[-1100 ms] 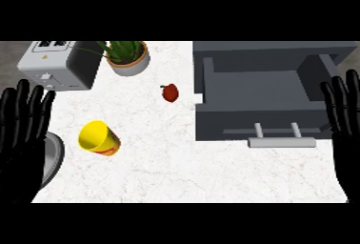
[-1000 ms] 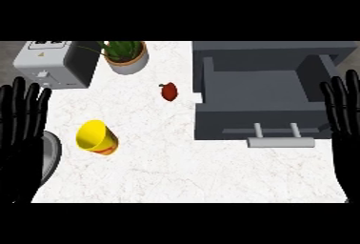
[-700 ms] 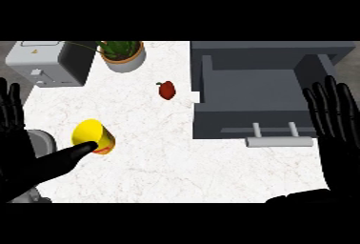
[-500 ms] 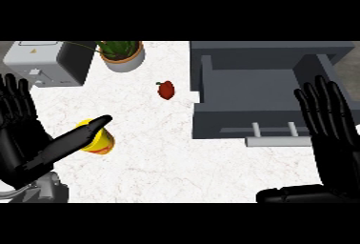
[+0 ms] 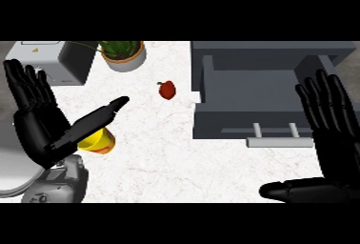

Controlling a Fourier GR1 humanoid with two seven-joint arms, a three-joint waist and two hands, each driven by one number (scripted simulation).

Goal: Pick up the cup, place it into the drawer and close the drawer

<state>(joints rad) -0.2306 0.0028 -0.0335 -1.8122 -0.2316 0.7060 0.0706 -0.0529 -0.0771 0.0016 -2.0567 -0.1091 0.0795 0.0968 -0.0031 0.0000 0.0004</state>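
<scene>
The yellow cup (image 5: 98, 142) with an orange base stands on the white counter at the left, partly hidden behind my left thumb. My left hand (image 5: 44, 123) is open above it, fingers straight up and thumb stretched out to the right over the cup. The grey drawer (image 5: 256, 102) stands open at the right, its light handle (image 5: 277, 136) toward me and nothing visible inside it. My right hand (image 5: 330, 119) is open at the right edge, fingers up over the drawer's right side, thumb low near the counter's front.
A small red pepper-like object (image 5: 167, 89) lies between the cup and the drawer. A potted plant (image 5: 124, 53) and a grey toaster (image 5: 56, 59) stand at the back left. A grey round rim (image 5: 15, 167) shows at the lower left.
Both hands have risen into view and grown larger. The left hand moved right, and its thumb now stretches over the cup. The view shifted slightly, with the cup a little further left.
</scene>
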